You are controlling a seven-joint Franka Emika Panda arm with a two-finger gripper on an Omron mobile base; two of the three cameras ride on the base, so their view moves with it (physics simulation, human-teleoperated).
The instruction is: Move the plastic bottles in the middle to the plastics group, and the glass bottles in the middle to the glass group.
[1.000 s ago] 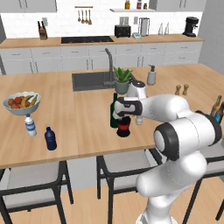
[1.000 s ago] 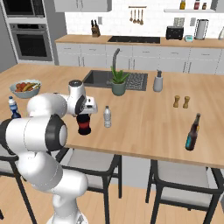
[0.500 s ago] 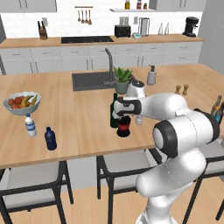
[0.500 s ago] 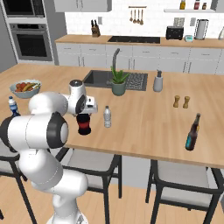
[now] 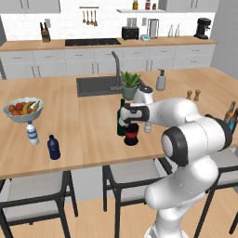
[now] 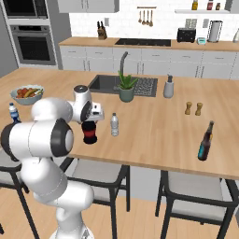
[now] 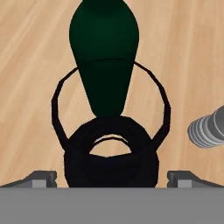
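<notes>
My gripper hangs open right over the squat black bottle with a red band, one finger on each side of its top, not touching it. The tall dark green wine bottle stands just behind the black one. The small clear greyish bottle stands apart to the right of both. At the counter's left end are the blue-label bottle and the navy bottle. The amber-brown and teal bottles stand at its right end.
A fruit bowl sits at the far left. Behind the bottles are the sink, a potted plant and a soap dispenser. Salt and pepper shakers stand to the right.
</notes>
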